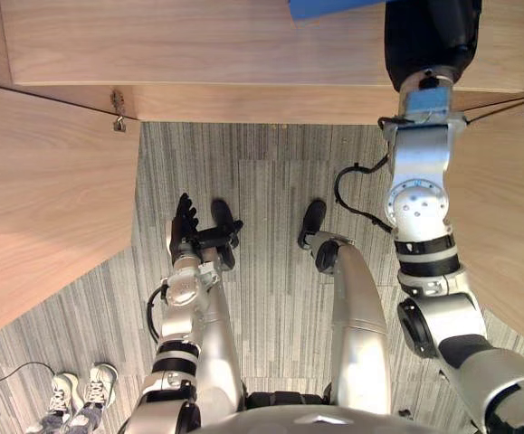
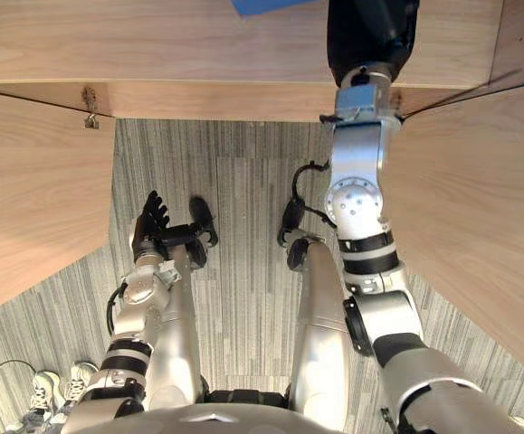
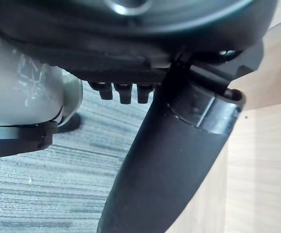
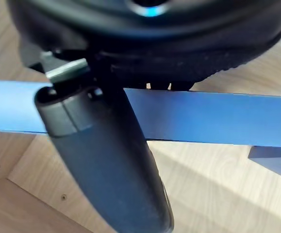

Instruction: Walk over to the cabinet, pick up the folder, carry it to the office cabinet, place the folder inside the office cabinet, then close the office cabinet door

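The right hand [image 1: 432, 36] is stretched straight ahead over the pale wooden panel of the office cabinet [image 1: 198, 41] and is spread open around the blue folder [image 4: 203, 116]. In the right wrist view the thumb [image 4: 106, 160] lies across the folder's near face and the fingertips [image 4: 181, 86] show just behind its upper edge, so the flat folder is between them but not pinched. The folder runs out well past the hand on both sides. In the head views one blue corner juts out just to the left of the hand, over the cabinet panel. Beyond the thumb, the cabinet's inner wood shows below the folder, with small drilled holes [image 4: 62, 197] in it. Whether the folder's lower edge touches that wood cannot be told. One open door [image 1: 44, 199] stands well to the left of the right hand, with a metal hinge [image 1: 118, 108] at its inner corner. The other open door [image 1: 506, 208] stands just to the right of the outstretched arm. The left hand [image 1: 186, 226] hangs low, well behind and to the left of the right hand, above the grey striped carpet [image 1: 271, 172]. Its fingers are straight and relaxed, and it grasps nothing. Further behind the left hand and to its left, a person's white sneakers [image 1: 80, 393] stand on the carpet.
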